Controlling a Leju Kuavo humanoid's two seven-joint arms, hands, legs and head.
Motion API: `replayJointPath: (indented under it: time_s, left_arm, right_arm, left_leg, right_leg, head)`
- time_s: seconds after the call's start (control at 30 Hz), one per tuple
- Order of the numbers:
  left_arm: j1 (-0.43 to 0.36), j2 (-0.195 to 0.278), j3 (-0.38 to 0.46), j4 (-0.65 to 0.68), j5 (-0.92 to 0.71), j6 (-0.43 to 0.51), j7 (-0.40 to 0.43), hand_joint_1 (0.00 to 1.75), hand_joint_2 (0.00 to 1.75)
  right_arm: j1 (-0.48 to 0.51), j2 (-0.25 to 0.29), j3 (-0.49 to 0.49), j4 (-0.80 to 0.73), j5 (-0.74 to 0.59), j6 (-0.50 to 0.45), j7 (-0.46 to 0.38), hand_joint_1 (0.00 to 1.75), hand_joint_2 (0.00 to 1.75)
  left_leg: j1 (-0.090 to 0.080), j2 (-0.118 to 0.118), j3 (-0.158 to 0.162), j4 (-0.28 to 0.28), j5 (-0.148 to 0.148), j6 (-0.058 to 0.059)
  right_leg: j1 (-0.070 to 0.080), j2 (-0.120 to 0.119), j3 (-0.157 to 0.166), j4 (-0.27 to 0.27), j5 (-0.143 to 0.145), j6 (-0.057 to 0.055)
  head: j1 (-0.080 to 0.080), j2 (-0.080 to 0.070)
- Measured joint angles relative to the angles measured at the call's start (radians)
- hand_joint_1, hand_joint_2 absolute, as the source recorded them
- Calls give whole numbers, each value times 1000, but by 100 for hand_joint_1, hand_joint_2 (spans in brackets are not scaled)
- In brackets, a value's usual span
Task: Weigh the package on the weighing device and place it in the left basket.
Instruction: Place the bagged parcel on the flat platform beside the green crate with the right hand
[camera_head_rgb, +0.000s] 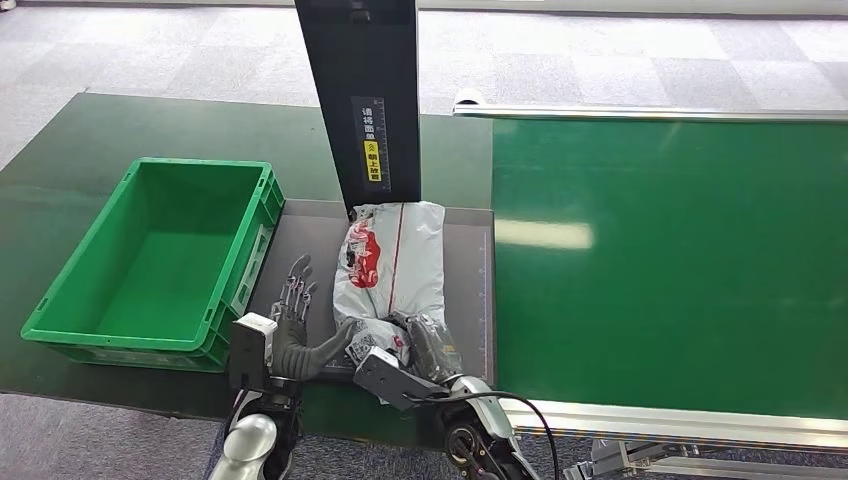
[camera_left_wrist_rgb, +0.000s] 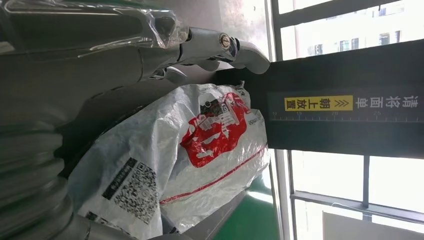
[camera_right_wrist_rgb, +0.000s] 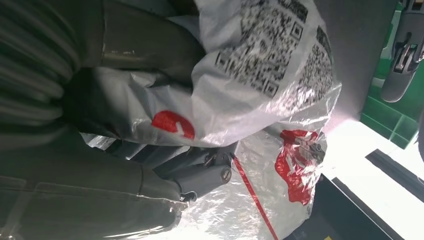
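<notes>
White plastic package (camera_head_rgb: 392, 262) with red print lies crumpled; right hand (camera_head_rgb: 425, 345) fingers clamp its 6 o'clock end, left hand (camera_head_rgb: 293, 318) fingers spread, thumb touching it.

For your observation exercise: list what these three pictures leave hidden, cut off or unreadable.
- Near end of the white-and-red plastic package: head view, covered by the right hand.
- Any weight readout on the dark grey scale platform: head view, none legible.
- Black post: head view, top cut by the frame edge.
- Package codes: right wrist view, creased and not clear enough to read.
</notes>
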Motion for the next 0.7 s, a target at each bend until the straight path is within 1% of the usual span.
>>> replayJointPath:
  time_s: [0.1,0.2,0.33,0.43,0.5,0.57,0.63,0.7]
  left_arm:
    - [0,3,2,0,6,8,0,0,175]
    - [1,8,10,0,6,19,-3,0,175]
    - [1,25,29,-30,-39,11,-18,0,175]
    - [-3,40,35,-114,-153,-45,5,0,175]
    - [-14,46,33,-184,-256,-90,42,0,175]
    - [-29,51,24,-239,-340,-116,79,0,175]
    - [-50,57,11,-274,-397,-114,103,0,175]
    - [-81,67,-3,-282,-420,-93,111,0,175]
  right_arm:
    - [1,4,2,4,-22,15,1,0,175]
    - [8,5,0,1,-75,36,-28,0,175]
    - [50,-1,-19,-59,-245,91,-121,0,175]
    - [86,-15,-41,-139,-382,111,-210,0,175]
    - [103,-25,-51,-195,-435,95,-265,0,175]
    - [116,-31,-56,-249,-458,63,-307,0,175]
    - [127,-33,-59,-299,-476,27,-322,0,175]
    - [132,-36,-61,-330,-499,-10,-319,0,175]
  left_leg:
    - [0,0,0,0,0,0]
    - [0,0,1,0,0,0]
    - [0,0,0,0,0,0]
    - [0,0,0,0,0,0]
    - [0,0,0,0,0,0]
    - [0,0,0,0,0,0]
    - [0,0,0,0,0,0]
    - [0,0,0,0,0,0]
  right_leg:
    - [0,0,0,0,0,0]
    - [0,0,0,0,0,0]
    - [0,0,0,0,0,0]
    - [0,0,0,0,0,0]
    - [0,0,0,0,0,0]
    - [0,0,0,0,0,0]
    - [0,0,0,0,0,0]
    - [0,0,0,0,0,0]
  head:
    - [0,0]
    - [0,0]
    - [0,0]
    - [0,0]
    - [0,0]
    - [0,0]
    - [0,0]
    - [0,0]
